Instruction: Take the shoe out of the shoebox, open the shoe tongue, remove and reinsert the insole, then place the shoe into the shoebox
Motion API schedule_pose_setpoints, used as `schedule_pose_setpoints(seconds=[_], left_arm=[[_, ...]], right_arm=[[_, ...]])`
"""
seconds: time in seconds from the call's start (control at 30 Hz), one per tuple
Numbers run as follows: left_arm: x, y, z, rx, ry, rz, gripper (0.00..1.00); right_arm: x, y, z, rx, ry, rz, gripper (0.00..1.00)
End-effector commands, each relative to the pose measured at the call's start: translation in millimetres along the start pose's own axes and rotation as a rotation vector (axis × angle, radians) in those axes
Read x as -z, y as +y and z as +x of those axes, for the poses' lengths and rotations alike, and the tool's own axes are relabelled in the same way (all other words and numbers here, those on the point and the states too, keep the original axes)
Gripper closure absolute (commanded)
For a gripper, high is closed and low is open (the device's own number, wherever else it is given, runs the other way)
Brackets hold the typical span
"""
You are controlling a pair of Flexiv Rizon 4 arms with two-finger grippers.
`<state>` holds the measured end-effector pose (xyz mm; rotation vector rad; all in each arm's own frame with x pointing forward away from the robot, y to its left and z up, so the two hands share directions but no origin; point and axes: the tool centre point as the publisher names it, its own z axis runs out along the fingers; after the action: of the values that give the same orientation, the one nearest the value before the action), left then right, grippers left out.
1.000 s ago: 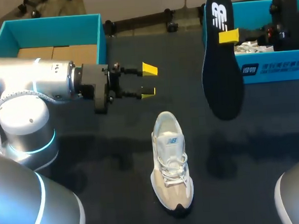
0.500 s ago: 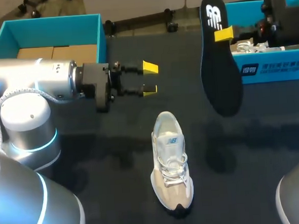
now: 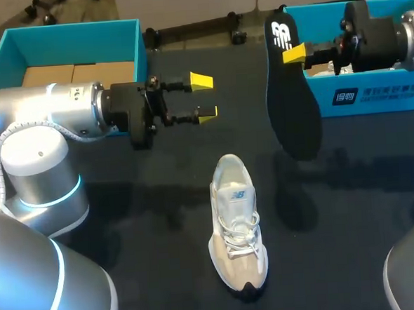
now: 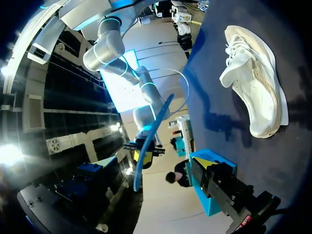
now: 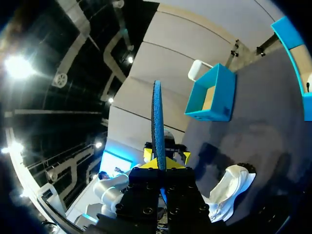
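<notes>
A white and beige shoe lies on the dark table, toe toward me and laces done up; the left wrist view shows the shoe too. My right gripper is shut on the heel end of the dark insole, which hangs in the air right of the shoe and above the table. In the right wrist view the insole stands edge-on between the fingers of the gripper. My left gripper hovers open and holds nothing, left of the insole and behind the shoe.
A teal shoebox with cardboard inside stands at the back left. A second teal box holding white paper sits at the back right, under my right arm. Bare table lies around the shoe.
My right arm has carried the insole leftward and a little lower, turning it. The left gripper has shifted slightly back. The shoe has not moved.
</notes>
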<state>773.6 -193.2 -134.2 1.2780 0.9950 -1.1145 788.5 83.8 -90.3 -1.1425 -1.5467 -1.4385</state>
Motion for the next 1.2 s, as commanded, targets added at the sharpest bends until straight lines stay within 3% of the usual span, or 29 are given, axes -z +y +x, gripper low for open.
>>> schedule_pose_setpoints(seconds=[0.03,0.2,0.63,0.73,1.2], left_arm=[[-0.7,-0.7,0.6,-0.002,0.0,-0.002,0.0],[-0.7,-0.7,0.6,-0.002,0.0,-0.002,0.0],[-22.5,3.1,0.1,0.005,-0.011,0.004,0.0],[-27.6,2.8,1.4,0.022,0.014,0.065,0.0],[-27.6,2.8,1.4,0.022,0.014,0.065,0.0]], right_arm=[[-0.6,1.0,0.3,0.0,-0.001,0.002,1.0],[-0.6,1.0,0.3,0.0,-0.001,0.002,1.0],[-34.8,6.9,-35.9,-0.164,0.046,-0.023,1.0],[-43.6,4.9,-43.8,-0.22,0.033,-0.042,1.0],[-43.6,4.9,-43.8,-0.22,0.033,-0.042,1.0]])
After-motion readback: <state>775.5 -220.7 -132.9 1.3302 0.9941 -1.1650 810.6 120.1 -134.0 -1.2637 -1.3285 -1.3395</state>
